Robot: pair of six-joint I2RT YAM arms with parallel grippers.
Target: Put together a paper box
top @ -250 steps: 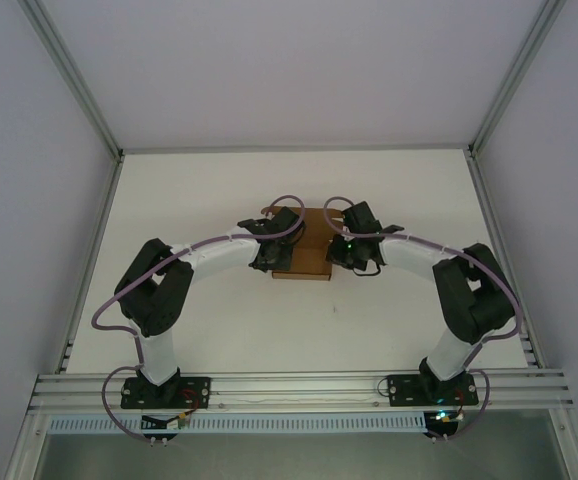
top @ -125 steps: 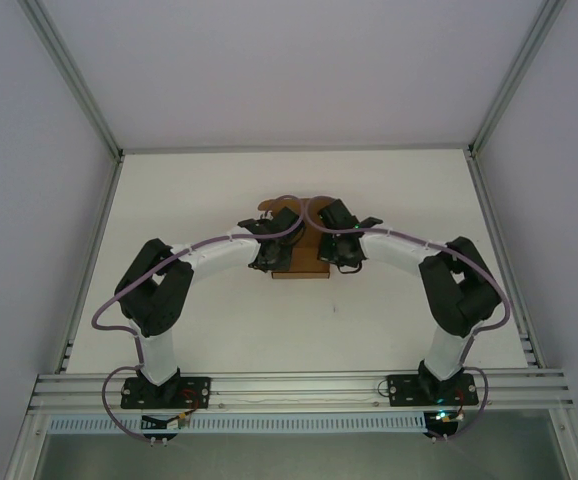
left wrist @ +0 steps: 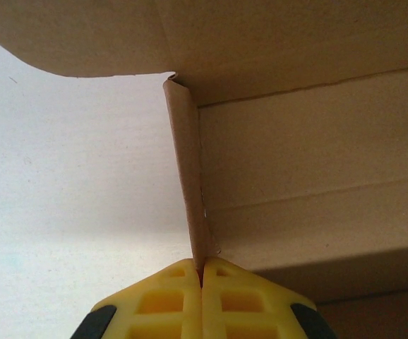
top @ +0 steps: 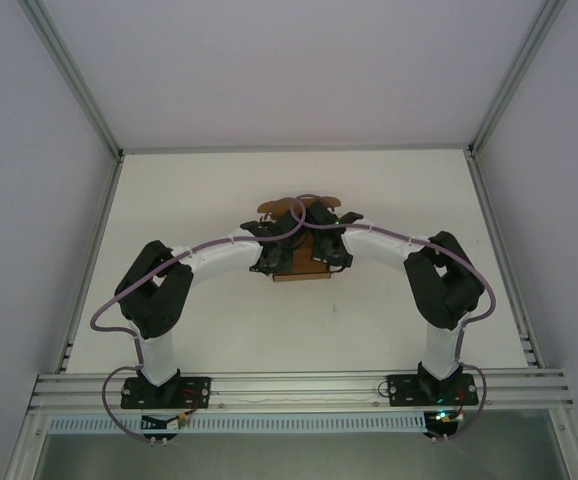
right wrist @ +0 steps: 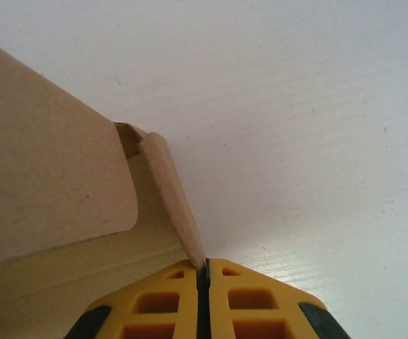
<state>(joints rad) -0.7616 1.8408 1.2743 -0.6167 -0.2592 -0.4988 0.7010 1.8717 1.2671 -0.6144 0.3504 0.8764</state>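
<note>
Top view: left arm [top: 204, 262] comes in from the left and right arm [top: 384, 243] from the right, wrists nearly meeting over the paper box [top: 301, 274]. The box sits on the desk [top: 219, 190] about mid-width, in the far half. It is plain brown. Its near edge shows below the wrists, and rounded tabs [top: 269, 208] poke out on the far side.

Left pincer [top: 273, 262] is at the box's left end. Left wrist view:
- Left pincer [left wrist: 202, 271] is fully closed, yellow fingertips [left wrist: 179, 268] pressed together on the bottom end of a narrow flap [left wrist: 188, 176].
- The flap stands edge-on and runs up from the tips to a corner under a wide overhanging panel [left wrist: 260, 35].
- Left of the flap is bare white desk.
- Right of it is the box wall [left wrist: 310, 155], with horizontal crease lines.

Right pincer [top: 327, 258] is at the box's right end. Right wrist view:
- Right pincer [right wrist: 204, 271] is also closed, tips clamped on the lower end of a curled flap [right wrist: 170, 191] that leans up and to the left.
- Left of that flap is a panel with a rounded corner [right wrist: 49, 169], with more cardboard below it.
- Right of it is white desk.

Both arms grip the box by a thin side flap, one at each end.
</note>
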